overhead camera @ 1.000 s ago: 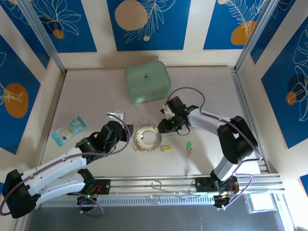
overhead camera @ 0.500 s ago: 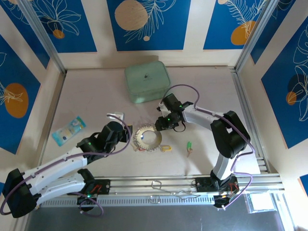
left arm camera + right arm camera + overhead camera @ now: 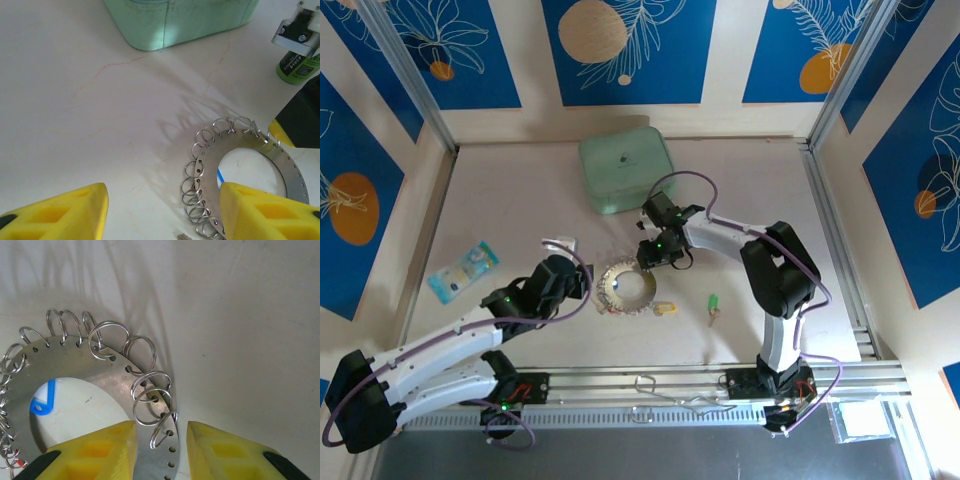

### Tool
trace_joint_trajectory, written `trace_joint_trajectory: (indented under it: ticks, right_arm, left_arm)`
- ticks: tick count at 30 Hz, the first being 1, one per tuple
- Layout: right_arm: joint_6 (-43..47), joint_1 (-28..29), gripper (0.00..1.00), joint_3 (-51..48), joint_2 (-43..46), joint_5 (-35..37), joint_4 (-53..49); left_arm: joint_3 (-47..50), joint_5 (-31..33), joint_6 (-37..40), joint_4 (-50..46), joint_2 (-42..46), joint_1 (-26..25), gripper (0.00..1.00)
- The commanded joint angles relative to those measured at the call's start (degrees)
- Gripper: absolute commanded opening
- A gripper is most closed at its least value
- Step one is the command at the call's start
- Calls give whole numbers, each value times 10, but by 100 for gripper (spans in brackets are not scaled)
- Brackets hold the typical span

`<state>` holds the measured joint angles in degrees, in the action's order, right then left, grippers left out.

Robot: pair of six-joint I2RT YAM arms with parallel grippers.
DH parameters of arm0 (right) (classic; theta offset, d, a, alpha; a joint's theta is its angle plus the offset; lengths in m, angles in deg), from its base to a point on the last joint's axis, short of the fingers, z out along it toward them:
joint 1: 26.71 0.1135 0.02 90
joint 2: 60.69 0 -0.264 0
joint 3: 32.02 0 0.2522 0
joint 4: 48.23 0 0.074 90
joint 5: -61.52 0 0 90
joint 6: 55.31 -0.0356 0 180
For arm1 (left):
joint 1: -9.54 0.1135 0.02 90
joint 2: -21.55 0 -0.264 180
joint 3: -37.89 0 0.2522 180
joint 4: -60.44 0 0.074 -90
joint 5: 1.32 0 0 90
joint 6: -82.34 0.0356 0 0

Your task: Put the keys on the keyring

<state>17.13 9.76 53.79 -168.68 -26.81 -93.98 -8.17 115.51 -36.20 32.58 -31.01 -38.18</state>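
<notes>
One keyring (image 3: 75, 362) | right end effector (image 3: 160, 440) astride rim, seemingly unclenched | left end effector (image 3: 162, 195) released

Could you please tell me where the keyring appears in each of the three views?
Top view: keyring mid-table, below the green case.
Left wrist: keyring at lower right.
Right wrist: keyring at lower left.
Shared landmark: the right gripper, straddling the keyring's rim.

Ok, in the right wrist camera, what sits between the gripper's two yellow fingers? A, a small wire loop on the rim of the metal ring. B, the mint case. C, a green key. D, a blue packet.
A: a small wire loop on the rim of the keyring lies in the gap of the right gripper, its jaws apart.
</notes>
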Motion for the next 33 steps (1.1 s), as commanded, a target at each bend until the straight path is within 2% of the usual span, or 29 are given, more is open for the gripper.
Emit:
trace_joint_trajectory:
  ticks: [1,12,21,33]
  right_arm:
    - [-3,6,33,19,-11,6,-24]
    - [0,10,30,37,-32,0,-40]
    - [6,6,17,41,-32,9,-48]
    - [13,4,4,38,-30,16,-51]
  left_arm:
    - [6,-6,-9,6,7,8,60]
    - [6,-13,0,8,9,12,60]
    - [8,-22,15,22,11,15,61]
    - [6,-24,21,22,13,17,61]
